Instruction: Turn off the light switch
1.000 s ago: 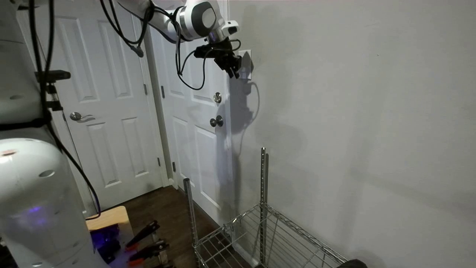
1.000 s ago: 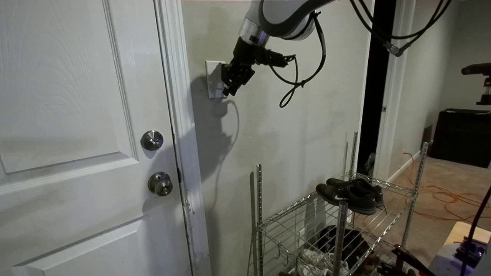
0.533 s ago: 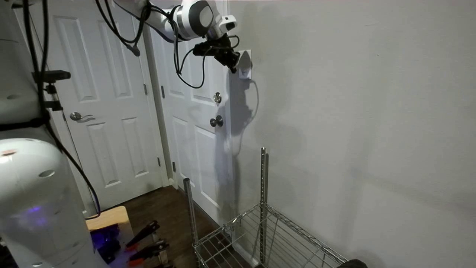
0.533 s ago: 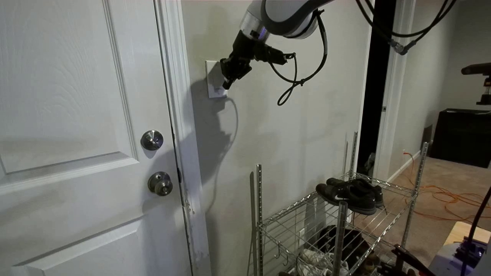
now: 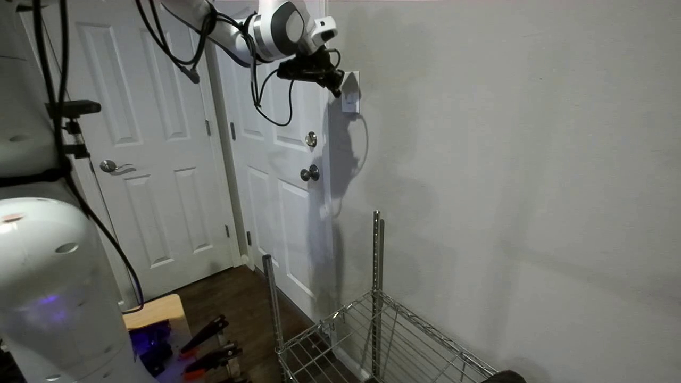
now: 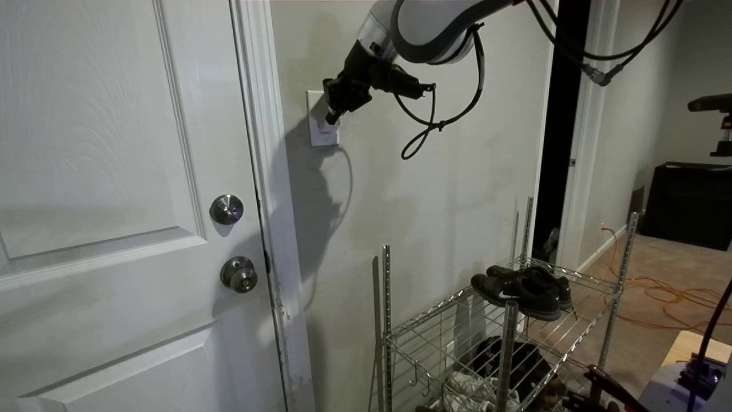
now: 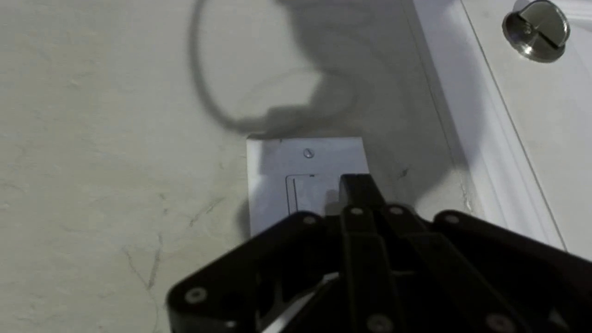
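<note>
A broad off-white wall (image 5: 505, 133) is bordered by a white panelled door (image 6: 114, 126) set in a white moulded frame (image 6: 273, 171). The white-and-black robot arm (image 5: 271, 32) is held high and bent toward the wall, presumably so that a spot well above the chrome wire rack (image 5: 377, 260) can be reached. The black two-fingered gripper (image 6: 331, 119) is tipped downward, its fingers (image 7: 362, 190) clenched with nothing seen between them, probably so that one blunt tip is offered for pushing. The light switch (image 5: 351, 93), a smooth white rectangular plate, is fixed upright on the wall just beside the frame; its face is partly shaded, and whether it is touched cannot be told. A flat white paddle (image 7: 312, 194) is outlined in it, tilt unreadable, with a small slotted metal screw (image 7: 308, 153) beyond one end.
</note>
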